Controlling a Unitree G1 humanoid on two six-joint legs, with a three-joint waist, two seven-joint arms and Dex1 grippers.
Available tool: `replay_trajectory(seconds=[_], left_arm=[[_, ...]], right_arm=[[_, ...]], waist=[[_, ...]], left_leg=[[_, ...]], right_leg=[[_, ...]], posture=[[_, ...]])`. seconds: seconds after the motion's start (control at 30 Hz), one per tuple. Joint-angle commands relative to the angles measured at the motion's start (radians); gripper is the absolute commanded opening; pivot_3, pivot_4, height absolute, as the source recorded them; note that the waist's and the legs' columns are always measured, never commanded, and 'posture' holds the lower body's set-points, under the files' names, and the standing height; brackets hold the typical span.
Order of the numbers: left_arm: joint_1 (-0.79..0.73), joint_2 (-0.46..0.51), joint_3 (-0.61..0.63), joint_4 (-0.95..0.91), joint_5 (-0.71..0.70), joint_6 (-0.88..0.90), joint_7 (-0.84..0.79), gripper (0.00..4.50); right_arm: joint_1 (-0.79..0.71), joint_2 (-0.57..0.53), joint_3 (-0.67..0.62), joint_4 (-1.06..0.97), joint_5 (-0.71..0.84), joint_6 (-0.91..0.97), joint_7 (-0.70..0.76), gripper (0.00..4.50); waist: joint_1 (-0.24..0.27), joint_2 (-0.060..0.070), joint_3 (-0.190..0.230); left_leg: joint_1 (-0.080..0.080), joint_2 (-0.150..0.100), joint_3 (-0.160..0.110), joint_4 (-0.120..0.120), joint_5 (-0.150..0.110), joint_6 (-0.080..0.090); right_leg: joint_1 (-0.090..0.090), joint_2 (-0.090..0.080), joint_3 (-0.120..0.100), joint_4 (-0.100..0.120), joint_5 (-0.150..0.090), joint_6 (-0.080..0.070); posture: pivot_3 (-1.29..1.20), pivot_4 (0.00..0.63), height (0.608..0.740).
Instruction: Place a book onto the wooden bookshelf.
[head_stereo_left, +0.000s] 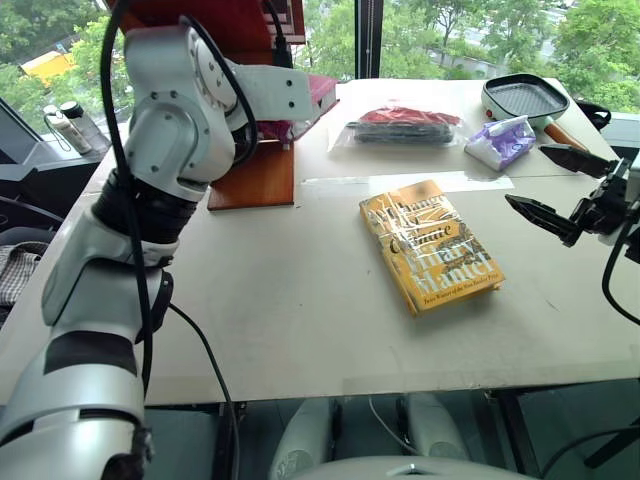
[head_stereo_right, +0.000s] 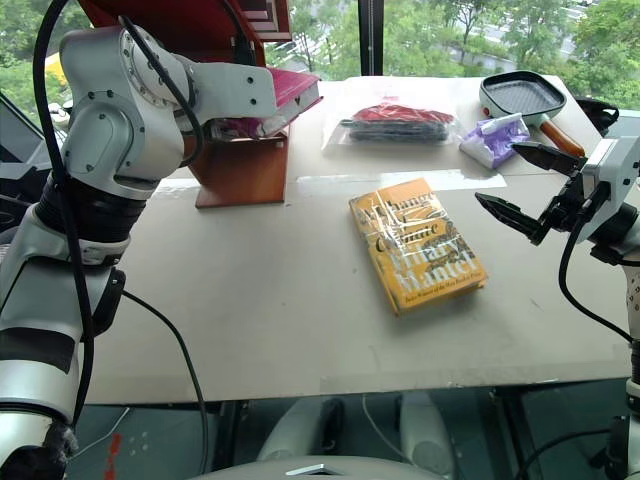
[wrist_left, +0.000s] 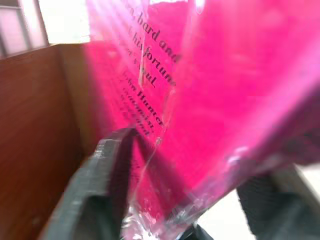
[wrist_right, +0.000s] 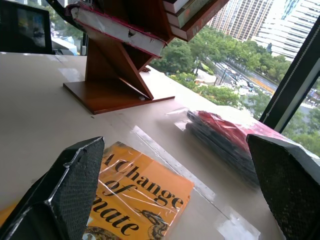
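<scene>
Resting on the wooden bookshelf (head_stereo_right: 235, 165) at eleven o'clock, the book (head_stereo_right: 290, 88) sits between my left claw's (wrist_left: 190, 200) parted fingers. My right claw (head_stereo_right: 525, 190) hangs spread over the surface (head_stereo_right: 250, 300); yellow-orange book (head_stereo_right: 415, 243) lies centre, bare surface around it.

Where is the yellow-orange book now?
The yellow-orange book lies flat on the table, right of the wooden bookshelf and near the open right gripper.

A yellow-orange book (head_stereo_left: 430, 247) lies flat in the middle of the white table (head_stereo_left: 280, 310). Farther back, near the window, a clear bag of red and dark things (head_stereo_left: 403, 126) sits beside a purple packet (head_stereo_left: 500, 141) and a grill pan (head_stereo_left: 525, 98).
</scene>
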Motion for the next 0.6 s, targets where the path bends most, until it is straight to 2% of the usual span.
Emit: replay_trajectory(seconds=[0.03, 0.17, 0.33, 0.6], left_arm=[[-0.033, 0.028, 0.055, -0.014, -0.006, 0.005, 0.015, 4.44], [-0.046, 0.051, 0.077, -0.018, -0.014, 0.004, 0.015, 4.44], [-0.083, 0.042, 0.09, -0.026, -0.026, 0.017, 0.025, 4.44], [-0.087, 0.088, 0.102, -0.038, -0.05, -0.012, -0.002, 4.44]], right_arm=[[0.009, -0.019, -0.042, -0.033, 0.021, -0.009, 0.012, 4.5], [0.011, -0.023, -0.043, -0.025, 0.023, -0.011, 0.02, 4.5], [0.007, -0.024, -0.037, -0.013, 0.018, -0.015, 0.027, 4.5], [-0.005, -0.021, -0.033, 0.011, 0.012, -0.029, 0.046, 4.5]], waist=[[0.001, 0.0, 0.0], [0.002, 0.0, 0.0], [0.007, -0.001, 0.0], [0.003, -0.001, 0.0]], left_leg=[[-0.002, 0.0, 0.0, 0.0, 0.0, 0.0], [-0.019, -0.001, 0.0, 0.0, 0.002, -0.005], [-0.023, -0.002, -0.002, 0.0, 0.002, -0.004], [-0.022, -0.003, -0.002, 0.001, 0.001, -0.001]], right_leg=[[-0.002, 0.0, 0.0, 0.0, 0.0, 0.0], [-0.019, -0.002, 0.0, 0.0, 0.0, 0.0], [-0.02, -0.003, -0.003, -0.002, 0.0, 0.0], [-0.02, -0.003, -0.003, -0.001, 0.0, 0.0]], posture=[[0.0, 0.15, 0.74], [0.0, 0.15, 0.74], [0.0, 0.15, 0.74], [0.0, 0.15, 0.74]])
